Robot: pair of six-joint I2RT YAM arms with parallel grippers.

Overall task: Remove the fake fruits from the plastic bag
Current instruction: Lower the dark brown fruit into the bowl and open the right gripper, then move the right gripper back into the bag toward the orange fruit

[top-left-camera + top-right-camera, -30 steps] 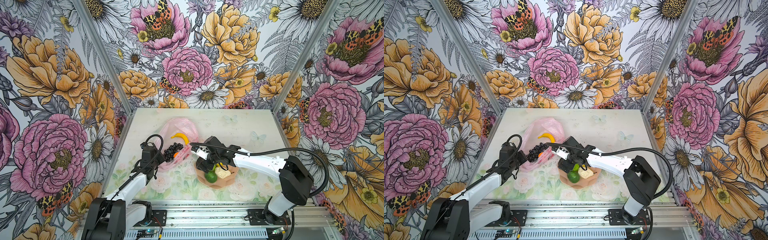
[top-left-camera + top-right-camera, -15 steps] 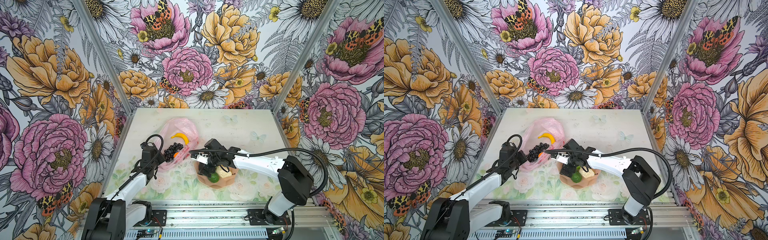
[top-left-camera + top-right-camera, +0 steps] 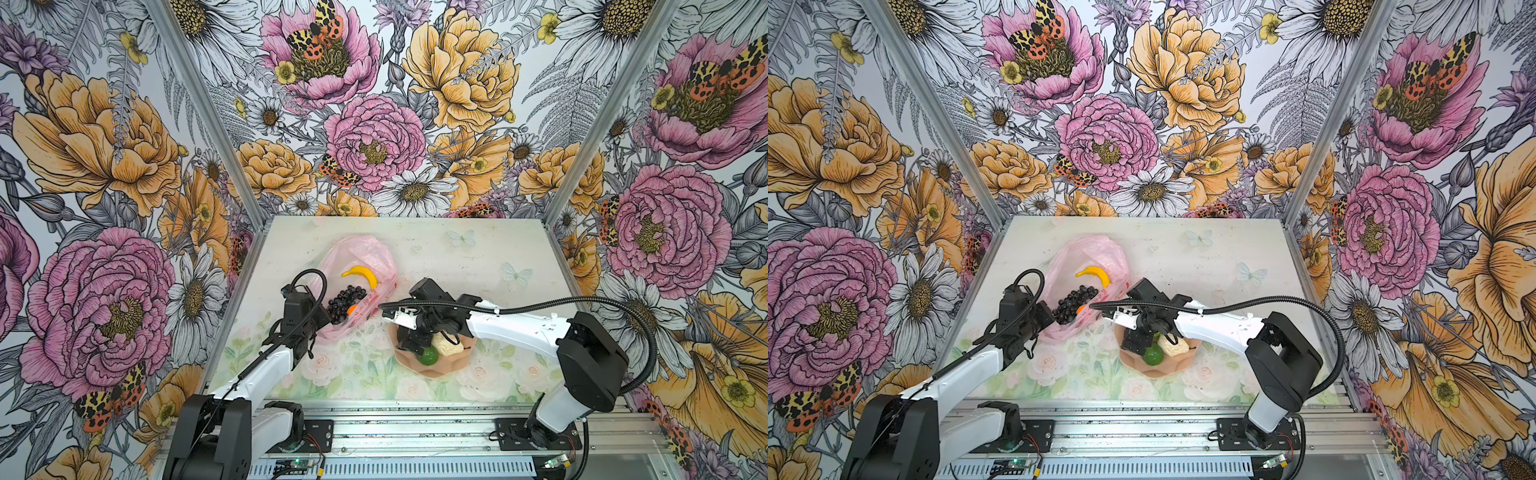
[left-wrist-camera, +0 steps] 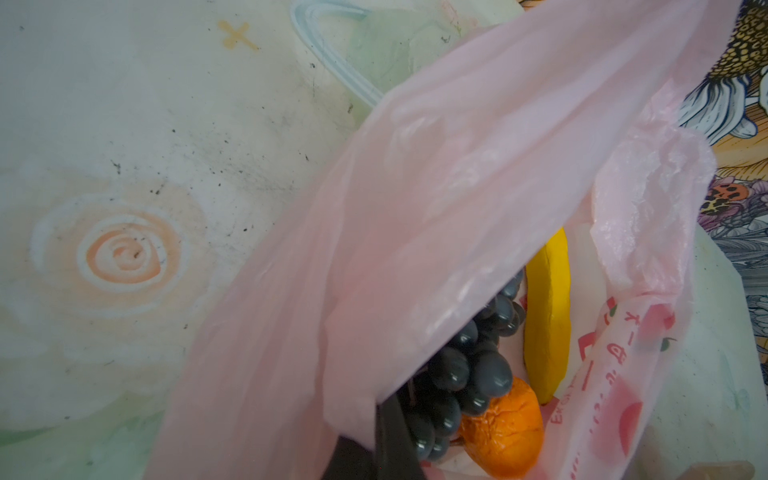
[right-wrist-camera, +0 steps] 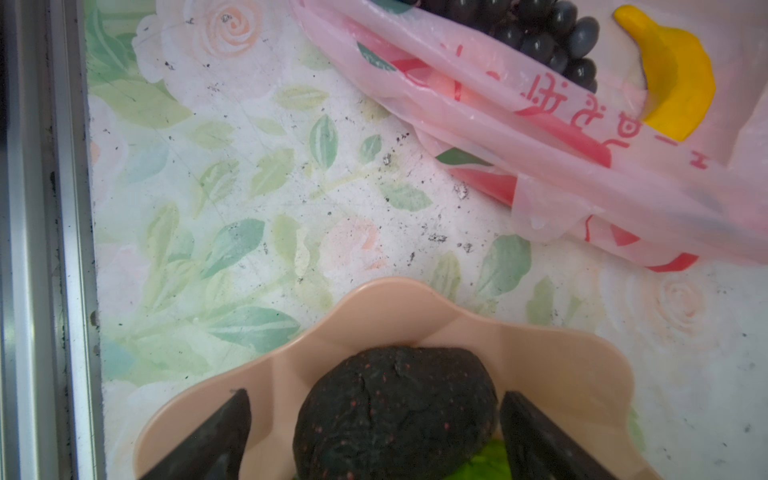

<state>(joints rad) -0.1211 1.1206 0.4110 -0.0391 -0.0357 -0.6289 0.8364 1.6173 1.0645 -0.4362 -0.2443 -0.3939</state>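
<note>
Table [image 3: 457,257]: one bag [image 3: 365,253], three fruits [image 3: 347,299] inside; left end effector [image 3: 324,322] pinching it, right end effector [image 5: 374,394] spread

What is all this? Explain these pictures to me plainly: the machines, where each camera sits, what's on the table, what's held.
Two white-and-black robot arms stand on a rail in front of the table, each ending in a two-fingered gripper. Both top views look down on the whole scene; the other two come from cameras on the arms' wrists. On the table lies a pink plastic bag with a banana, a grape bunch and an orange inside, and beside it a peach bowl holding a green fruit, a cream lumpy piece and a black oval. The left gripper is shut, pinching the bag's edge. The right gripper hangs open over the bowl; the black oval lies between its fingers with a gap on each side, so it is not gripped.
</note>
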